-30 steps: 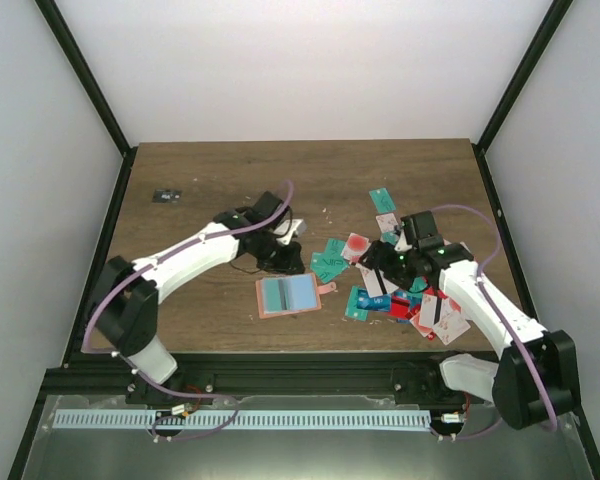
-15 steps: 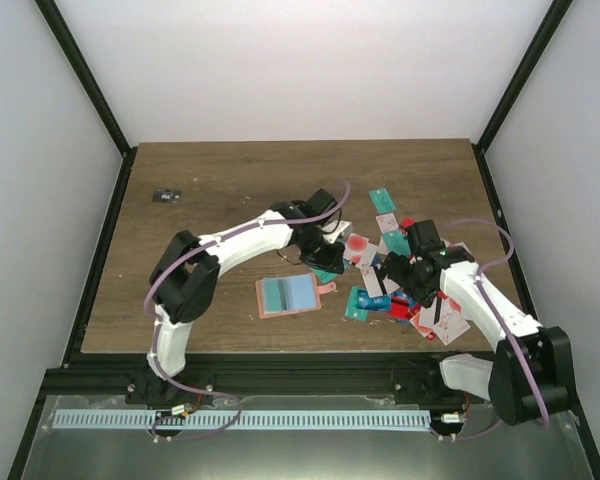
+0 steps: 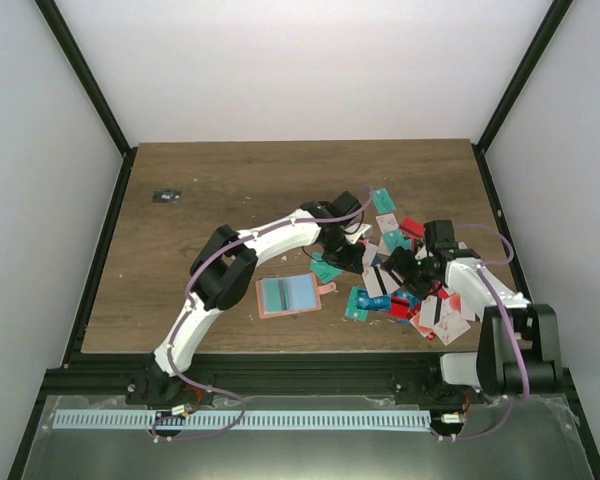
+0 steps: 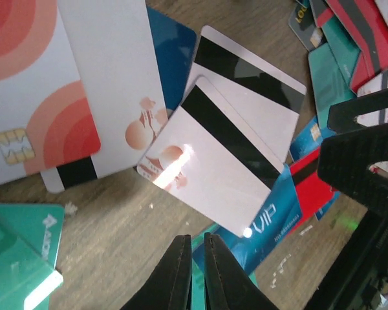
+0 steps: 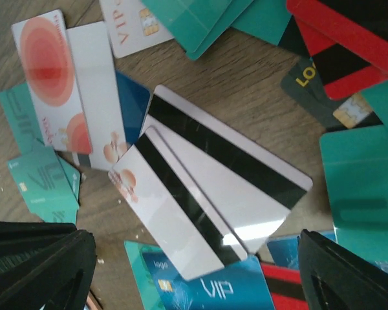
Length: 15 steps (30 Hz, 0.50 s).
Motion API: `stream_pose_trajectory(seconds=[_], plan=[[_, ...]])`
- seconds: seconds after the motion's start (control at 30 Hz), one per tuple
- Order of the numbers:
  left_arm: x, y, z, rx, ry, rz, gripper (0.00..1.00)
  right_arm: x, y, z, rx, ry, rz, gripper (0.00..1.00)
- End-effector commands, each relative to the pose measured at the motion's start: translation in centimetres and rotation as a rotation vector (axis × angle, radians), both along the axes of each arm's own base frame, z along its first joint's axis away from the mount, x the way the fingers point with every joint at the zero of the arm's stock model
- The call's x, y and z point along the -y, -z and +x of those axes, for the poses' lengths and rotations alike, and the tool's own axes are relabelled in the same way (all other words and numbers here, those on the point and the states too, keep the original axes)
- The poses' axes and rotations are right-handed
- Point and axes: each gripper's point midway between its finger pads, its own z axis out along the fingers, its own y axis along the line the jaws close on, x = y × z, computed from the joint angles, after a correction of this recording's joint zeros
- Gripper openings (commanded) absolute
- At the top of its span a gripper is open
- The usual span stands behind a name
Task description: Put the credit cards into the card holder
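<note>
2 grippers you had over the cards (image 3: 412, 292). Your left gripper (image 4: 194, 271) was almost shut, seemingly empty, with a white striped card (image 4: 210, 171) just ahead, its long axis slanting. Your right gripper (image 5: 194, 248) gaped wide, empty. The holder (image 3: 288, 294) lay open, left of both.

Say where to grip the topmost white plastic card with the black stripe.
Take the topmost white striped card by its long edge facing the bare wooden table, near the pink-logo corner. Its other side rests on a second white striped card and the blue VIP card, so that edge is probably raised; slip a finger under from there.
</note>
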Motion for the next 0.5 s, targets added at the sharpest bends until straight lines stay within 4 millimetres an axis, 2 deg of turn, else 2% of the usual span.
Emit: stream_pose_trajectory(seconds=[0.0,0.23,0.37,0.47], plan=[[1.4,0.5,0.7,0.006,0.003,-0.015,0.08,-0.2,-0.1,2.5,0.068,-0.053,0.035,0.85],[3.4,-0.6,4.1,0.073,-0.072,-0.049,0.08,1.7,0.5,5.5,0.078,-0.046,-0.091,0.75],[4.0,0.0,4.7,0.065,-0.097,-0.065,0.08,2.2,1.1,6.0,0.068,-0.052,-0.126,0.68],[4.0,1.4,4.4,0.038,-0.096,-0.048,0.08,1.9,2.8,5.5,0.024,-0.062,-0.115,0.62]])
